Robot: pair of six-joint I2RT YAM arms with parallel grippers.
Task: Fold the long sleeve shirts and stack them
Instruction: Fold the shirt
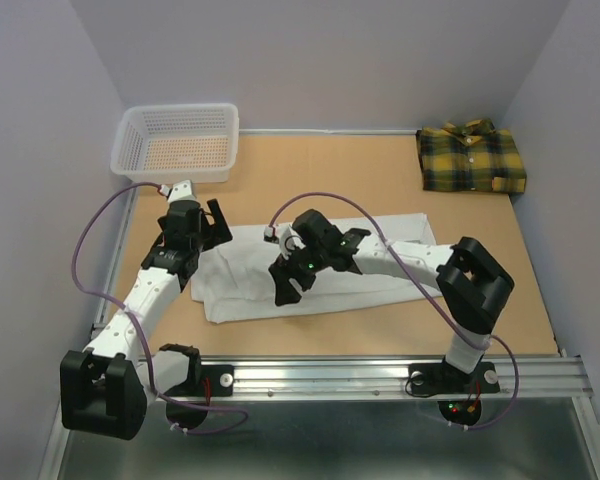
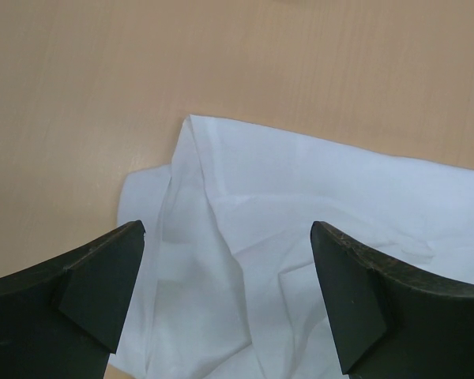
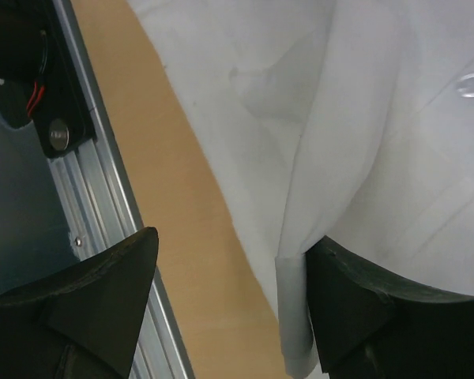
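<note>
Folding the white shirt point(image 1: 240, 288), rumpled mid-way across the table point(image 1: 360, 175) with the plaid shirt point(image 1: 470, 160) folded at its far right corner, is in hand; left gripper point(image 2: 227, 229) and right gripper point(image 3: 233, 241) hang over it, jaws apart, the right likely needing to pinch its near edge.

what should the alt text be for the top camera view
A white shirt lies partly folded in the middle of a wooden table, with the robot's left tool over its left end and the right tool near its front edge. A folded plaid shirt sits in the far right corner, a white basket far left.
</note>
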